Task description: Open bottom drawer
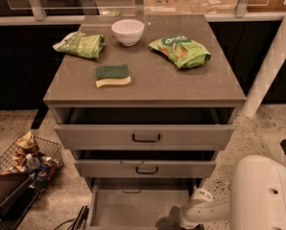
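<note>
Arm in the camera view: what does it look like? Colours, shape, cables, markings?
White, glossy arm: a big rounded shell with one small dark dot, then a slimmer tube ending in a ball-like joint. No cables or lettering visible. The gripper sits at the bottom edge beside the bottom drawer, mostly cut off.

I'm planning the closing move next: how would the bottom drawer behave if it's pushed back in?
The bottom drawer shows a bare pale interior, so it probably feels light and slides easily. Its rigid flat walls should not flex. The end effector sits low at its right side, so an off-centre push might skew it.
</note>
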Robot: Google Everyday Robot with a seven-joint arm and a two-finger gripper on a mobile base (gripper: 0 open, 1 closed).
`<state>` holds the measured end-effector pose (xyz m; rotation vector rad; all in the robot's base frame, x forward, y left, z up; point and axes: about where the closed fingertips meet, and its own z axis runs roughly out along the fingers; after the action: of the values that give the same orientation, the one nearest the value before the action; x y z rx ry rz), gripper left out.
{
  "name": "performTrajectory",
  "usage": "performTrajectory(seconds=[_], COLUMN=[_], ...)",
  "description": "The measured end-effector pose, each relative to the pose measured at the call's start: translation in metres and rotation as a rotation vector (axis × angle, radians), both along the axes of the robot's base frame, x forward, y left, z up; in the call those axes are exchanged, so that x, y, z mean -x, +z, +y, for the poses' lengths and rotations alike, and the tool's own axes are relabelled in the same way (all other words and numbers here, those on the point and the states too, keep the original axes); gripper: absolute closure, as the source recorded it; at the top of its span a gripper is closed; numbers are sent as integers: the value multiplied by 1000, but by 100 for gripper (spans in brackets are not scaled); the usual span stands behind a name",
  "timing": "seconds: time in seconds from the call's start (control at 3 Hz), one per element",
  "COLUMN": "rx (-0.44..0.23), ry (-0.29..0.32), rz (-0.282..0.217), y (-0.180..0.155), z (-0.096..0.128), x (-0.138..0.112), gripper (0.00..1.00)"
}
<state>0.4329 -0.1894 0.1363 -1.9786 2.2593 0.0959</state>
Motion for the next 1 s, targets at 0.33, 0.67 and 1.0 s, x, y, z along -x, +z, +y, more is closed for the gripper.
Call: performTrajectory(seconds=[0.33,0.67,1.0], rx=[-4,-4,-9], ry=[-17,-18,-22], rz=[80,85,116], y=[-1,-1,-1], z=[6,7,11], x=[31,30,41], gripper=[100,100,100])
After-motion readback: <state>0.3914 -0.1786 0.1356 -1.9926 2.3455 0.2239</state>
